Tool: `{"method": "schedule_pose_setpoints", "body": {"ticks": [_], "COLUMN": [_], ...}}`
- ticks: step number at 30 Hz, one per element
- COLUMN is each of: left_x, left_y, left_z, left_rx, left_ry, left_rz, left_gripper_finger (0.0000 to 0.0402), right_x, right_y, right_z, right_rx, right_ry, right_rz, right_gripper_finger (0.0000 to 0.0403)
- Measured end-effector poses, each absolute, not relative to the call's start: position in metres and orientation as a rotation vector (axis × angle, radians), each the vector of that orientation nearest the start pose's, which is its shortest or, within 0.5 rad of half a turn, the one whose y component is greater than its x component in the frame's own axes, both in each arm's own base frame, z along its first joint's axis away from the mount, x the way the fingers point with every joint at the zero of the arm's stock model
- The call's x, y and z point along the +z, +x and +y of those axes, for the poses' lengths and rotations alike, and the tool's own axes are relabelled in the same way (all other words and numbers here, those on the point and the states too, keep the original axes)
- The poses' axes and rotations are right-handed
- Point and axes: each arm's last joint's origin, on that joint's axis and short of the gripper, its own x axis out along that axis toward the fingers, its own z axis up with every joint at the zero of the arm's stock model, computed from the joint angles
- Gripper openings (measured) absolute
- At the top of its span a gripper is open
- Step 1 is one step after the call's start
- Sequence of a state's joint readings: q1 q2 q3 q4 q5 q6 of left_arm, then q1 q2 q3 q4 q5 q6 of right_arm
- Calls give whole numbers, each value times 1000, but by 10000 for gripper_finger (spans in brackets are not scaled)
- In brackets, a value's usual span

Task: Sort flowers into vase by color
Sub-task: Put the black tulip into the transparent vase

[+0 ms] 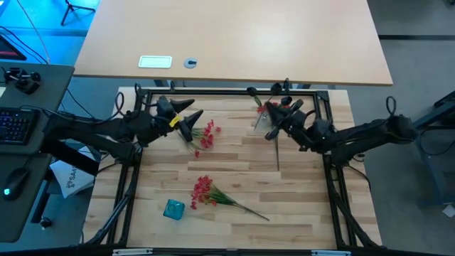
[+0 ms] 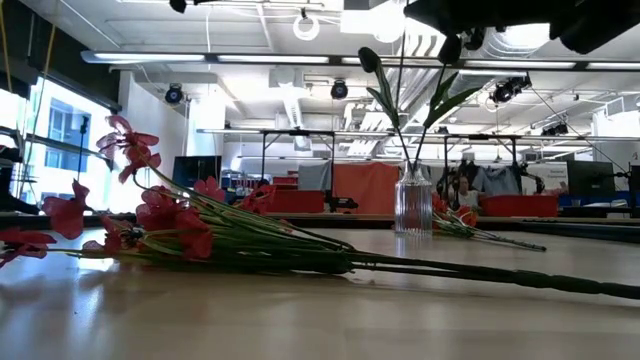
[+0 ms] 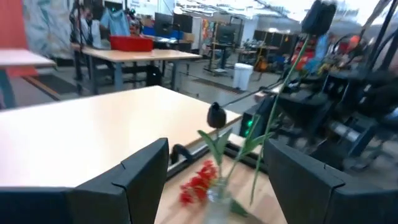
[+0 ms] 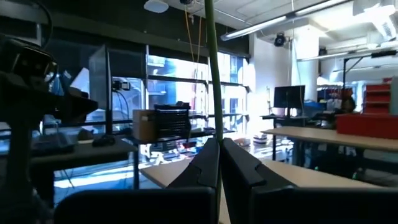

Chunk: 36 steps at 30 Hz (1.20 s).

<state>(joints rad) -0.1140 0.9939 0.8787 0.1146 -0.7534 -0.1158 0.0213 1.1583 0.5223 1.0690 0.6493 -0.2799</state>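
Vase of clear ribbed glass (image 2: pixel 413 203) holds dark-budded green stems (image 2: pixel 385 95); right tool (image 4: pixel 219 163) pinches one stem, left tool (image 3: pixel 214 180) gapes empty.

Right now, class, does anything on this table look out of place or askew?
Nothing is spilled or broken. The glass vase stands upright, but red flowers lie loose beside a teal object, and more red flowers lie under the left gripper.

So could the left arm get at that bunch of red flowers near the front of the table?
Probably yes: its pincer is open and empty, and the bunch lies in the open with nothing over it. The teal block sits beside it.
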Motion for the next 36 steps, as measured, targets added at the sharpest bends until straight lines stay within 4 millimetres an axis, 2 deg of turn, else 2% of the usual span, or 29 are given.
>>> {"method": "schedule_pose_setpoints", "body": {"ticks": [9, 18, 26, 36], "left_x": [354, 355, 355, 355], "left_y": [220, 218, 218, 218], "left_z": [12, 33, 34, 34], "left_rx": [565, 536, 538, 537], "left_ry": [-52, -47, -72, -100], "left_rz": [4, -7, -14, -21], "left_gripper_finger": [250, 250, 250, 250], "right_x": [300, 287, 304, 298], "right_y": [207, 219, 221, 219], "right_z": [-24, -40, -54, -72], "right_rx": [-764, -823, -843, -837], "right_ry": [-165, -158, -221, -179], "right_rz": [-260, -206, -205, -178], "right_gripper_finger": [0, 0, 0, 0]}}
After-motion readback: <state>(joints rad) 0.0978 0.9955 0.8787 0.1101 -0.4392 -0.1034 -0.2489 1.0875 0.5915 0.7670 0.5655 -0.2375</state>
